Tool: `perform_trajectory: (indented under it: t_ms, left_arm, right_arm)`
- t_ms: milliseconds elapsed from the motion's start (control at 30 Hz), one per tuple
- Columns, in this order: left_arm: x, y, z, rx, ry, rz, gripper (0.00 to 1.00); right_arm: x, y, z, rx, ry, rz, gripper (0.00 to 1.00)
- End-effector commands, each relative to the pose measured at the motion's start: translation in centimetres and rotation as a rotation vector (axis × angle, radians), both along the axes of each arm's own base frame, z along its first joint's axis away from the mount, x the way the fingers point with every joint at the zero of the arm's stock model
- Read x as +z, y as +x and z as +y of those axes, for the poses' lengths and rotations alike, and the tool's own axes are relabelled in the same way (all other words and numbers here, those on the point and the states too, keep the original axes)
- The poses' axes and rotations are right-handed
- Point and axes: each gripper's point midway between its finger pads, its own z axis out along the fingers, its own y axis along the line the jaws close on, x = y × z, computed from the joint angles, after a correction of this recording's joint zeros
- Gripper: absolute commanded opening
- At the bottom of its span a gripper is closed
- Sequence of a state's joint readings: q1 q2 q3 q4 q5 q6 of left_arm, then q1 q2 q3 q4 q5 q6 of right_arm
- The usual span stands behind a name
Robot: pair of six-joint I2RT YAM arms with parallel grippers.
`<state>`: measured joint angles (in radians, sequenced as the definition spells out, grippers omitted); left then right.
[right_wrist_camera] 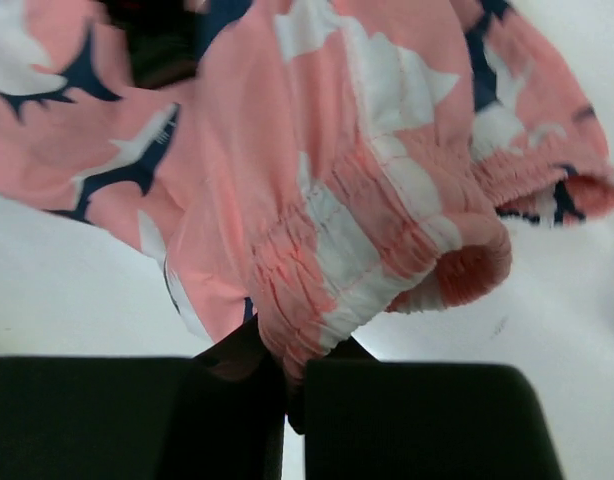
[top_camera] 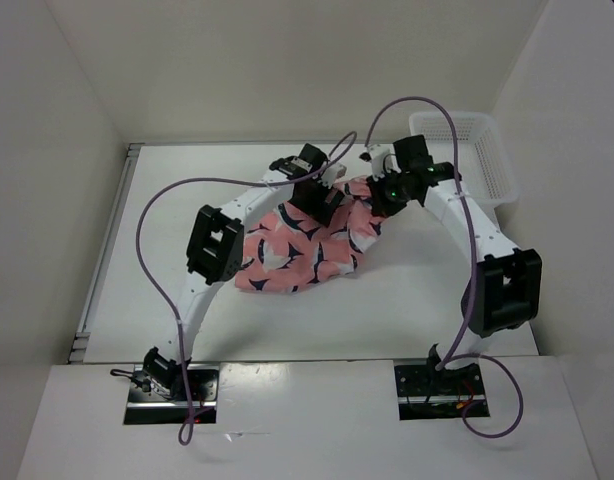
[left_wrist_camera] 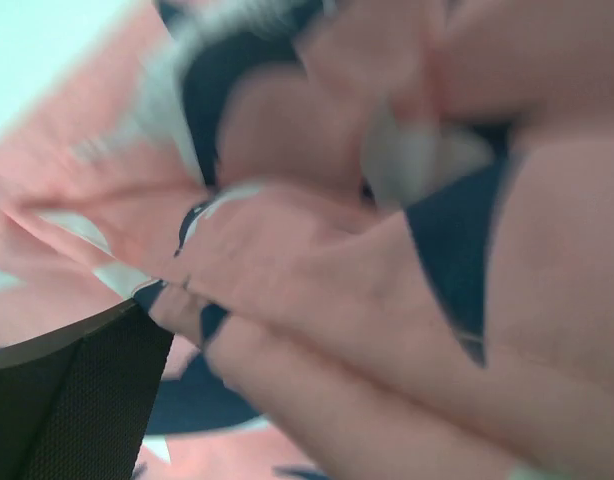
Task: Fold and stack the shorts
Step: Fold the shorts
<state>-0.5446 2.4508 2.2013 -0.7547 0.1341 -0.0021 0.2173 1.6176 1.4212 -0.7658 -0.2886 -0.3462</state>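
Note:
The salmon-pink shorts (top_camera: 297, 250) with navy and white bird shapes lie bunched mid-table, their far edge raised between my two grippers. My right gripper (top_camera: 382, 195) is shut on the gathered elastic waistband (right_wrist_camera: 367, 250); in the right wrist view (right_wrist_camera: 292, 370) the band runs down into the closed jaws. My left gripper (top_camera: 322, 200) is on the shorts' far edge. In the left wrist view (left_wrist_camera: 307, 340) blurred fabric (left_wrist_camera: 387, 300) fills the frame. Only the left finger (left_wrist_camera: 67, 400) shows, far to the side, so the jaws stand apart; folds hide the other finger.
A white mesh basket (top_camera: 467, 160) stands at the back right, close behind the right arm. White walls enclose the table (top_camera: 187, 200) on the left, back and right. Purple cables loop above both arms.

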Motion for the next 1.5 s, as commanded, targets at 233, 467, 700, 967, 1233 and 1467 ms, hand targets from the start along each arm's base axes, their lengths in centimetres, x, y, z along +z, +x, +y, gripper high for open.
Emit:
perform_trajectory:
  t_ms: [233,467,700,967,1233,1467]
  left_arm:
    - [-1.3,-0.4,-3.0,-0.097,-0.187,0.112,1.0]
    - [6.9,1.8,4.9,0.034,-0.242,0.037,1.0]
    - [9.2,1.0,10.8,0.146,-0.202,0.045,1.0]
    - [0.4,-3.3,16.3,0.266,-0.019,0.253,1.0]
    - [-3.6,-3.3,17.0,0.282,-0.016,0.295,0.77]
    - [-4.5,-5.7,14.1,0.216,-0.172,0.438,0.2]
  right_arm:
    - [6.2,-0.1,9.2,0.239,0.036,-0.116,0.0]
    - [2.8,-0.6,8.2,0.256,-0.06,-0.073,0.0]
    - [2.1,-0.2,7.9,0.251,-0.086,-0.066,0.0]
    - [3.0,1.7,8.8,0.257,-0.079,-0.105,0.0]
    - [4.1,2.4,10.8,0.305,-0.08,-0.157,0.0]
    - [4.0,1.5,15.1,0.407,-0.089,-0.18,0.0]
